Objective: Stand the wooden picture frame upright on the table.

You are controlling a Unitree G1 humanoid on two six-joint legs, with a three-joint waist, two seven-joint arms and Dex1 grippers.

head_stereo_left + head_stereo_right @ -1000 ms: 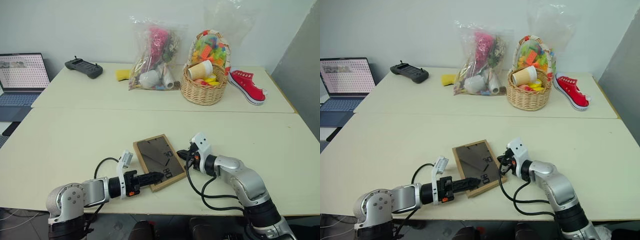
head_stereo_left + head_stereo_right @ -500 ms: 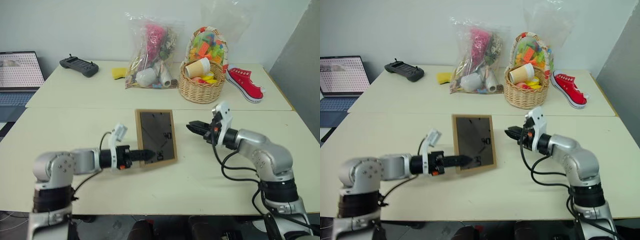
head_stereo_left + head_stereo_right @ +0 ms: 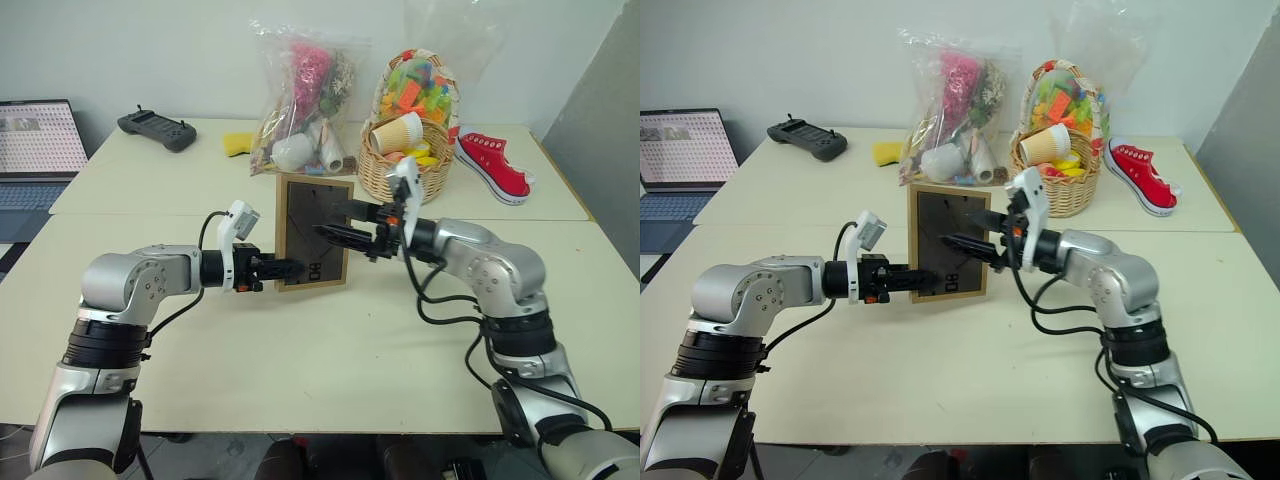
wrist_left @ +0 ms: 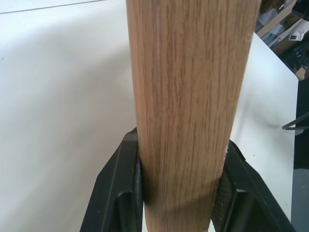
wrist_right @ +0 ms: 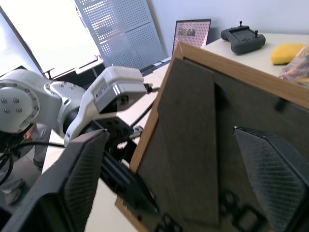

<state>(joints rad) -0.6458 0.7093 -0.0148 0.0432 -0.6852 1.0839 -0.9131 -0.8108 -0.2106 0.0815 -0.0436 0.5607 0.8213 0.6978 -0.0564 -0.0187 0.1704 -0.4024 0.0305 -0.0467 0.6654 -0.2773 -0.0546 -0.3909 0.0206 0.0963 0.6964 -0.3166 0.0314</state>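
The wooden picture frame (image 3: 313,232) stands upright near the middle of the table (image 3: 300,360), with its dark back panel and clips facing me. My left gripper (image 3: 285,268) is shut on the frame's lower left edge; in the left wrist view the light-wood edge (image 4: 188,96) sits clamped between both black fingers (image 4: 120,198). My right gripper (image 3: 335,220) reaches in from the right, open, with its fingers (image 5: 82,179) spread wide just in front of the back panel (image 5: 193,145). Whether the frame's bottom edge rests on the tabletop I cannot tell.
At the back of the table stand a wicker basket (image 3: 405,170) of toys with a paper cup, a clear plastic bag (image 3: 300,100) of items, a red shoe (image 3: 492,168), a black controller (image 3: 157,130) and a yellow object (image 3: 238,146). A laptop (image 3: 40,150) sits far left.
The frame lay flat near the front edge; my left gripper has raised it upright and carried it farther out. My right gripper moved away from its right edge, opened wide and rose.
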